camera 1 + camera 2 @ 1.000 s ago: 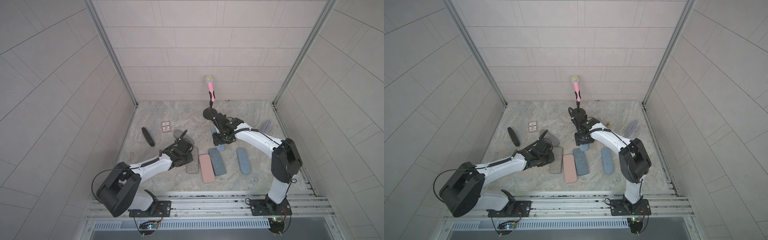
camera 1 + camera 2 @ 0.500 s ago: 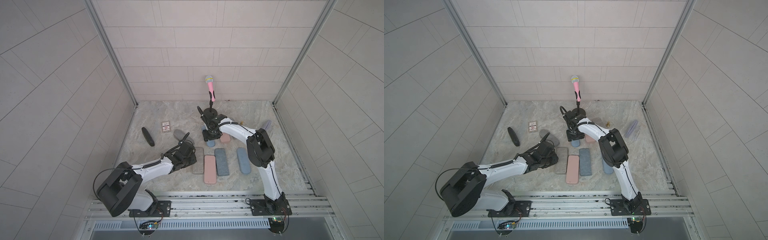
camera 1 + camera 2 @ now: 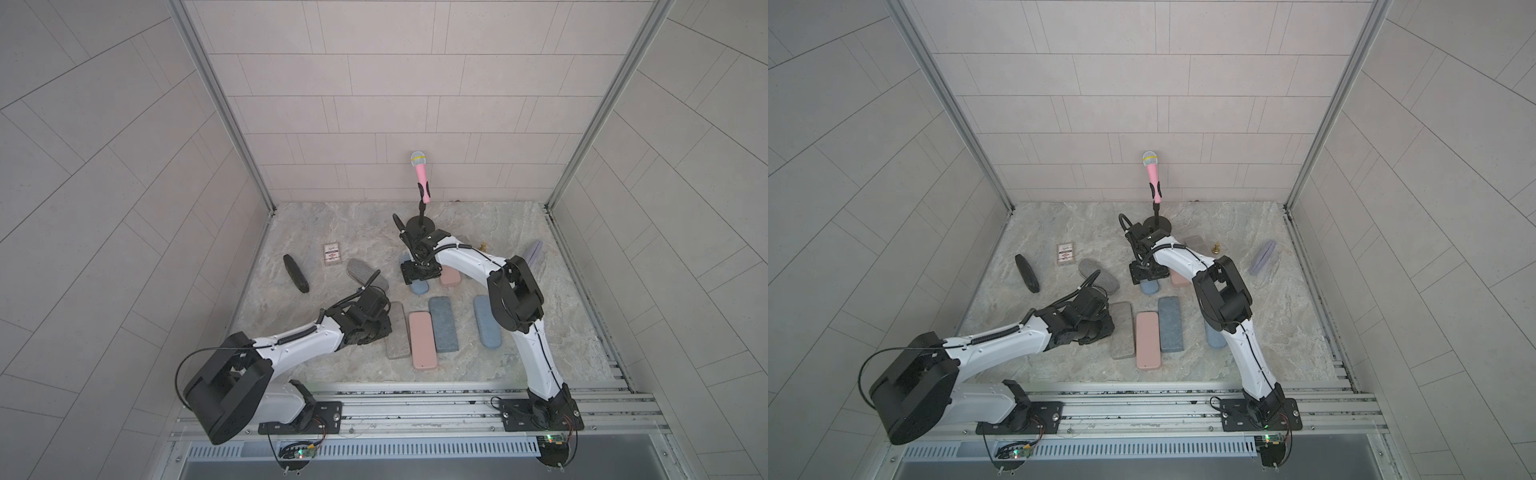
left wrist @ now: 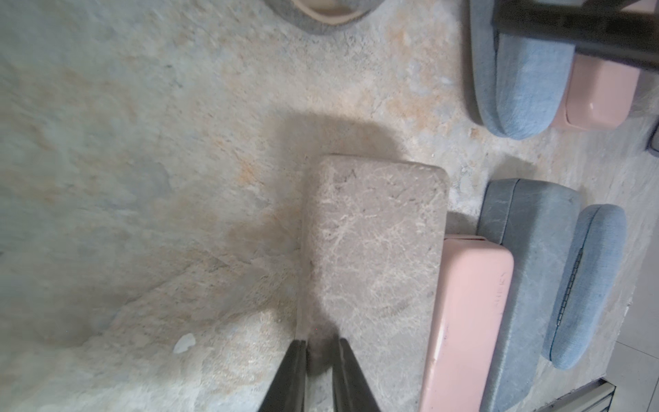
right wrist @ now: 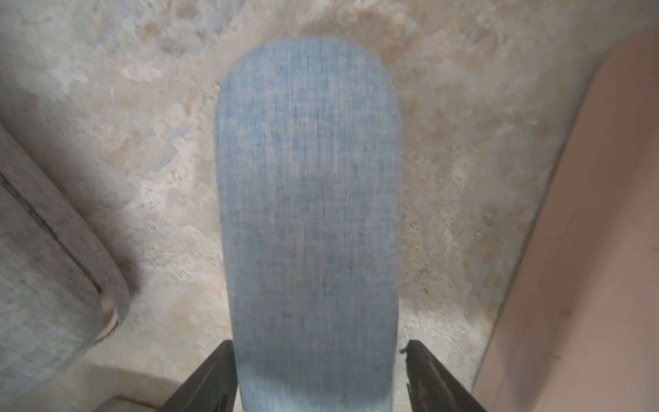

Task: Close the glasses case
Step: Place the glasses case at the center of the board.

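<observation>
Light blue case, frame centre, lies shut on tabletop; right pincer spread open astride it. Closing looks done. Left pincer near-closed at marbled case; grip unclear.

The glasses case is of light blue fabric like denim, long with rounded ends. It lies flat and shut on the desk, slightly below the middle of both top views.
</observation>
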`<control>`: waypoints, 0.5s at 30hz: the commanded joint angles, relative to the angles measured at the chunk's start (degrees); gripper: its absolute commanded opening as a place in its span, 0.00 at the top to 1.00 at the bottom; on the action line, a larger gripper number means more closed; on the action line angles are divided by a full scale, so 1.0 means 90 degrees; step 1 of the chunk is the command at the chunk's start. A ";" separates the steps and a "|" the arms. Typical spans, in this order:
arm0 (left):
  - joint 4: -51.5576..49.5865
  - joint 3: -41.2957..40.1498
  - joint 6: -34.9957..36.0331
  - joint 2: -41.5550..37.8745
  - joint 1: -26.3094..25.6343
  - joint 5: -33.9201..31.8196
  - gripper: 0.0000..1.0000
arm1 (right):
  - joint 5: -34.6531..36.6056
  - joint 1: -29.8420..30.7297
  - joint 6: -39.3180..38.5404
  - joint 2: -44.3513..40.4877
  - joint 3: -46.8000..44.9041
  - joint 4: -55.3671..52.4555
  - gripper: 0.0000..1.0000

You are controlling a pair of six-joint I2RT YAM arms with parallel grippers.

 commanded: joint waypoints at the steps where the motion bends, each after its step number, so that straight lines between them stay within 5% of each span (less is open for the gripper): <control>1: -0.1267 0.0029 0.0230 0.0216 -0.0052 -0.0017 0.81 | 0.0206 0.0127 -0.0053 -0.0889 -0.0281 -0.0127 0.20; 6: -0.1500 0.0360 0.0399 0.0246 -0.0043 -0.0109 0.81 | 0.0541 0.0492 0.0095 -0.2242 -0.1346 -0.0162 0.21; 8: -0.1572 0.0474 0.0460 0.0219 -0.0043 -0.0142 0.81 | 0.0601 0.0743 0.0309 -0.2933 -0.1985 -0.0095 0.39; 10: -0.1592 0.0600 0.0522 0.0224 -0.0029 -0.0156 0.80 | 0.0686 0.1069 0.0627 -0.3596 -0.2617 -0.0121 0.70; 12: -0.1652 0.0757 0.0606 0.0294 -0.0028 -0.0124 0.80 | 0.0812 0.1451 0.0944 -0.4061 -0.3161 -0.0206 0.84; 15: -0.1792 0.1013 0.0720 0.0361 -0.0023 -0.0153 0.80 | 0.0916 0.2193 0.1531 -0.4526 -0.3909 -0.0278 0.91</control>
